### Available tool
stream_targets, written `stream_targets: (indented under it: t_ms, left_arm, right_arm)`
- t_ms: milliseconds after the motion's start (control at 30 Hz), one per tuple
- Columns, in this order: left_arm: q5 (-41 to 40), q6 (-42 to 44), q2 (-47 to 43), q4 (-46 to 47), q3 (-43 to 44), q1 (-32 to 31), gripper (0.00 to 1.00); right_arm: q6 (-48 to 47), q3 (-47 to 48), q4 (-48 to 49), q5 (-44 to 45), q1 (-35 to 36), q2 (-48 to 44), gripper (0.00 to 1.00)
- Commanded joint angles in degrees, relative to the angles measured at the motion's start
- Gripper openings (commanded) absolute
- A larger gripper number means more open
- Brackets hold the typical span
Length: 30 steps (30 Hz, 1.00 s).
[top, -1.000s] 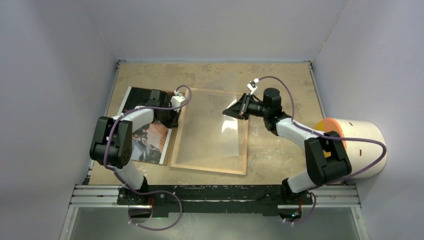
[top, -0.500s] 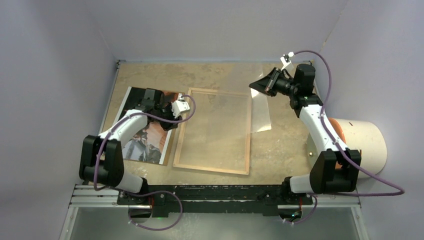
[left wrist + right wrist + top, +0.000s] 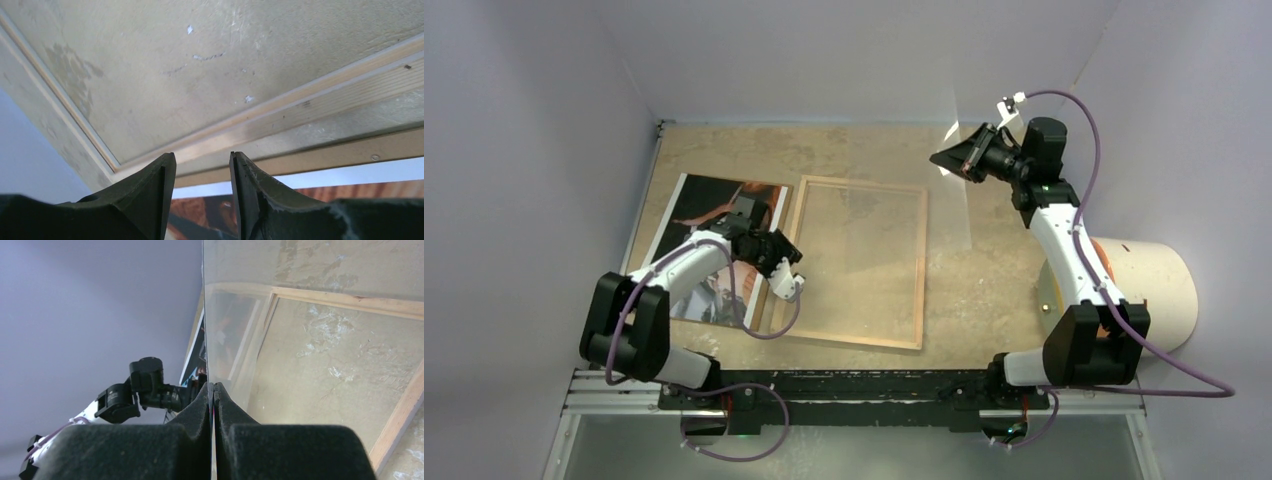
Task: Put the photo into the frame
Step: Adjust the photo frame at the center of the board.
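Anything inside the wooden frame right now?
Only bare beige tabletop shows inside the thin light-wood rectangular frame. The left hand covers part of its left rail, hiding that spot.

Bare tabletop (image 3: 864,255) inside the frame (image 3: 922,265); upright clear sheet (image 3: 960,215) beside its right rail.

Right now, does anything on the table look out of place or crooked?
The clear sheet hangs pinched in the right gripper over the table's far right. The frame lies slightly skewed to the table edge, the photo outside it on its left. Nothing looks damaged.
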Motion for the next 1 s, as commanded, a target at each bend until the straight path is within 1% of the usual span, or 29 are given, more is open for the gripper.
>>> stream_targets:
  t_ms: [0, 67, 100, 267, 400, 500, 633, 700, 800, 967]
  left_arm:
    - [-1.72, 22.45, 3.62, 0.19, 2.33, -1.97, 0.47]
    - [-2.92, 26.03, 4.93, -0.11, 2.15, -2.31, 0.47]
    - [-3.81, 27.83, 5.61, -0.58, 2.17, -2.55, 0.47]
    - [-10.97, 35.73, 9.15, -3.58, 3.36, -3.07, 0.46]
    - [-14.44, 38.39, 11.51, -3.82, 5.47, -3.05, 0.44]
    - [-12.16, 39.27, 12.36, -1.45, 5.21, -3.26, 0.44]
    - [-10.67, 33.67, 12.9, 1.25, 4.97, -6.67, 0.39]
    - [-10.82, 29.03, 13.18, 0.9, 5.46, -8.61, 0.33]
    - [-10.54, 20.2, 13.4, -1.0, 7.05, -12.77, 0.23]
    - [-12.46, 4.89, 13.48, -5.04, 8.16, -19.13, 0.15]
  right_arm:
    - [1.53, 2.59, 2.34, -0.18, -0.14, -0.65, 0.0]
    - [1.54, 2.81, 2.61, -0.56, -0.14, -0.42, 0.0]
    - [1.57, 2.83, 2.85, -0.77, -1.54, -0.27, 0.0]
    - [2.85, 2.24, 4.91, -2.33, -2.7, 0.18, 0.0]
    - [3.16, 1.52, 5.73, -3.0, -3.49, 0.22, 0.0]
    - [3.9, 1.15, 6.79, -3.82, -3.83, 0.48, 0.0]
    - [4.81, 0.92, 7.96, -4.09, -3.83, 0.81, 0.0]
    - [5.35, 0.95, 8.69, -4.09, -3.83, 1.05, 0.0]
    - [6.27, 1.68, 9.68, -4.05, -3.83, 1.64, 0.0]
    - [6.53, 3.47, 9.53, -3.24, -3.83, 2.75, 0.0]
